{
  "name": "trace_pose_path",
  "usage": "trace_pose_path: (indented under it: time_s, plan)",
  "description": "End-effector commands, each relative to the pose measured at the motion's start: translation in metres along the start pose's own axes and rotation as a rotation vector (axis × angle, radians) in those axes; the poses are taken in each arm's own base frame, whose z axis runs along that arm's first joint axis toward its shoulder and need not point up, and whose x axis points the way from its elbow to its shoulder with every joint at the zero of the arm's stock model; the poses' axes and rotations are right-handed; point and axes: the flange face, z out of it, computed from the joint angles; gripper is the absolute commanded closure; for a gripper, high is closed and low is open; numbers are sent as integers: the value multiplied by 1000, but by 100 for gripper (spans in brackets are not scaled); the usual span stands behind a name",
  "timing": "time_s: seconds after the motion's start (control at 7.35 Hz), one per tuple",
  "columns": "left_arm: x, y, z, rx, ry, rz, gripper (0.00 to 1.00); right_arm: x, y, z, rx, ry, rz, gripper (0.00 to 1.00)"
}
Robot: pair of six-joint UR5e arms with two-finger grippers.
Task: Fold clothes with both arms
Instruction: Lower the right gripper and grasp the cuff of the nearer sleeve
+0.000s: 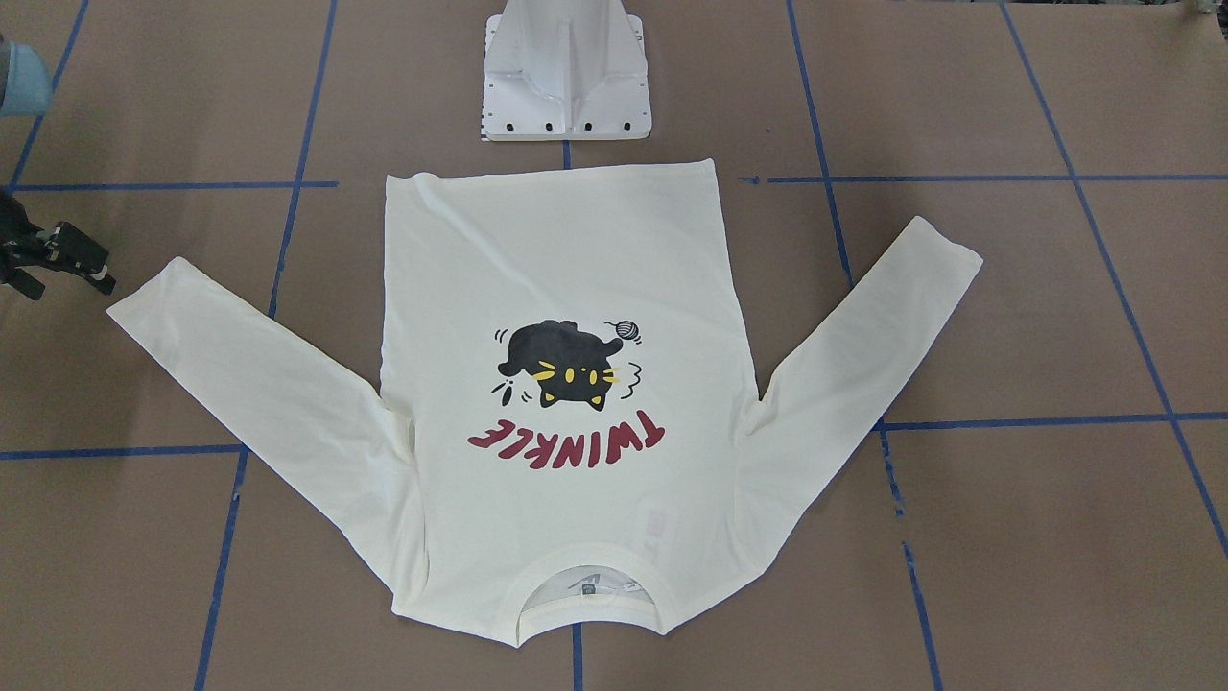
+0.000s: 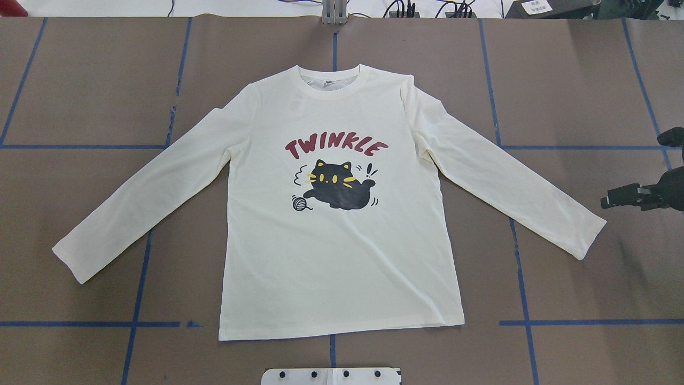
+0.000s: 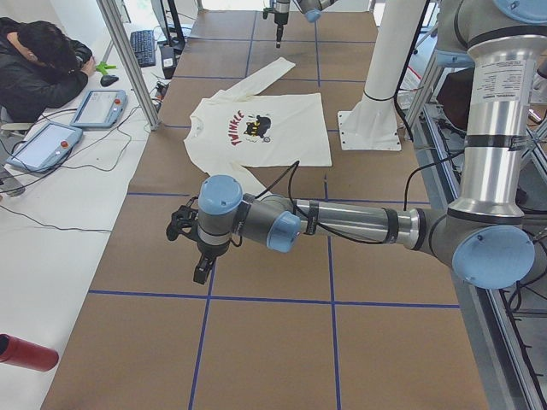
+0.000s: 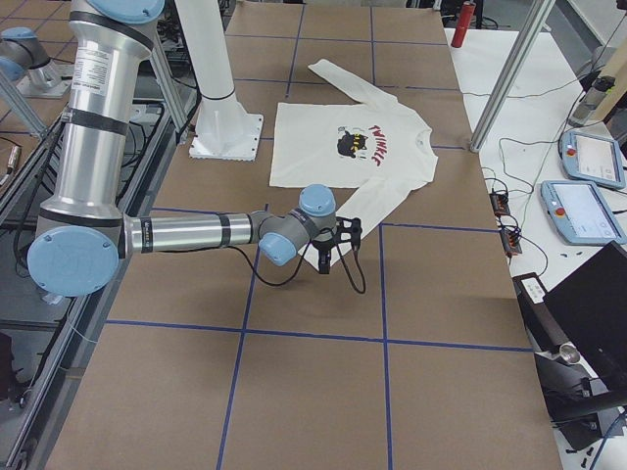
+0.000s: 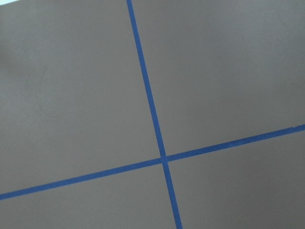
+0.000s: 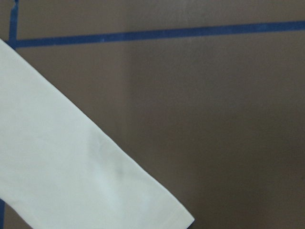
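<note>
shirt (image 2: 342, 256) lies flat, print up, mid-worktop: collar toward the far edge, hem toward the robot's edge, sleeves splayed toward both ends. right gripper (image 1: 58, 257) sits just past the right cuff (image 2: 585, 235) on the right-end side, not touching. that sleeve's long axis runs diagonally out toward it. left gripper (image 3: 202, 256) is well off toward the left end, over bare blue tape (image 5: 164, 159). both pincers are open. right arm's nearer, i'd guess.
</note>
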Motion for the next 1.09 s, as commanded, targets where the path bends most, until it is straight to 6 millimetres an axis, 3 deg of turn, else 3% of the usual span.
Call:
trace_pose_path:
  time_s: [0.0,0.95]
  plan:
    - [-3,17,6,17,23,18,0,-35,40,44,-7,60,-103,0]
    - [-3,18,7,22,29,26,0,-27,41,54,-29,76,-74,0]
